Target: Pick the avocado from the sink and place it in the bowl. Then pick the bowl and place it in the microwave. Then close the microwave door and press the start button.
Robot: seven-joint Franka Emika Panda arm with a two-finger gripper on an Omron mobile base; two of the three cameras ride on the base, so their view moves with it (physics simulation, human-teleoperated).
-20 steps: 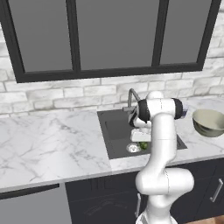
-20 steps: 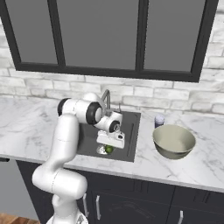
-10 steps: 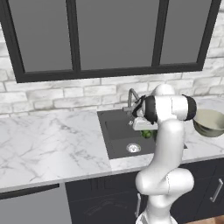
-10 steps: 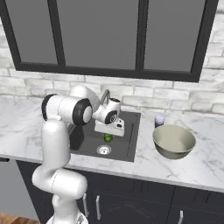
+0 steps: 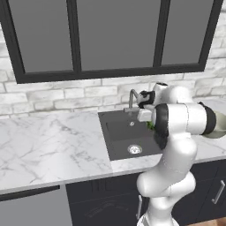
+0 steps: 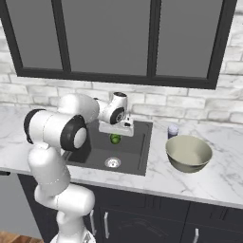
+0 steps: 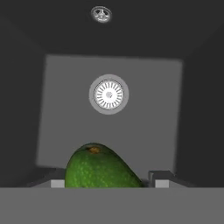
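Observation:
My gripper (image 6: pixel 115 134) hangs over the dark sink (image 6: pixel 93 151), shut on the small green avocado (image 6: pixel 115 138). The fruit is held clear of the basin floor. In the hand view the avocado (image 7: pixel 100 168) sits between my two fingertips (image 7: pixel 160 180), with the round silver drain (image 7: pixel 109 94) well below it. In the left base view a sliver of the avocado (image 5: pixel 150 126) peeks out beside my arm. The cream bowl (image 6: pixel 188 153) stands upright on the counter right of the sink, with nothing in it. The microwave and its door are out of view.
A curved faucet (image 5: pixel 132 95) rises at the back of the sink, close to my hand. A small cup (image 6: pixel 173 130) stands behind the bowl by the brick wall. Marble counter (image 5: pixel 48 145) stretches left of the sink. Dark-framed windows run above.
My gripper has risen from the sink floor with the avocado in it. The arm's elbow has swung out to the side.

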